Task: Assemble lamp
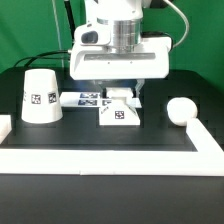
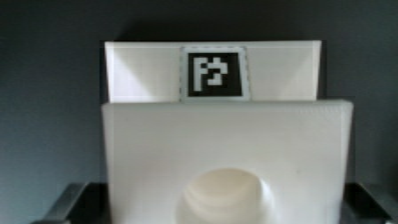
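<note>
Lamp base sits straight under the jaws, which straddle it from above. In the wrist view the block fills the space between them, and they press its flanks. That view looks down on the base's round socket and, farther off, a square tag on the block. The base rests flat near the middle of the dark surface, just in front of the marker board. The arm stands upright over it.

Well apart toward the exterior view's left, the shade stands wide end down with its tag facing the camera. Well apart toward the exterior view's right lies the bulb, near the white border that fences the surface. Its stem is not clear from here.

By my reading nothing is joined yet, and the step in hand is taking hold of or placing the base, the first part. The next move calls for a firm, square hold on the block's sides. That would let it shift without tipping and finish with the socket facing up for the bulb.
</note>
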Action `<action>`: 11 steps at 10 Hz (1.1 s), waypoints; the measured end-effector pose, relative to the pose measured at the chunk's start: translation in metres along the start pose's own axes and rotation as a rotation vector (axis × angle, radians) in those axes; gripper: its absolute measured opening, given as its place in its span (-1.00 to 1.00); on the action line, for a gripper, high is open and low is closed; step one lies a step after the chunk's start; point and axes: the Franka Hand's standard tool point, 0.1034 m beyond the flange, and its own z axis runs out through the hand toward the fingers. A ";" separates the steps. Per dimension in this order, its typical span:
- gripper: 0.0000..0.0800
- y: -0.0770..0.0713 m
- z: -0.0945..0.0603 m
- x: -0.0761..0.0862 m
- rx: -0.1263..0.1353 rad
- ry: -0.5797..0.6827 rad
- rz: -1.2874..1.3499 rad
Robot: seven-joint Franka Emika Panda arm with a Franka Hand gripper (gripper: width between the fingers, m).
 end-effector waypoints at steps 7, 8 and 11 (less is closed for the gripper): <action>0.34 -0.013 -0.006 0.058 0.004 0.067 -0.019; 0.34 -0.015 -0.006 0.067 0.004 0.077 -0.021; 0.34 -0.028 -0.009 0.094 0.007 0.107 -0.036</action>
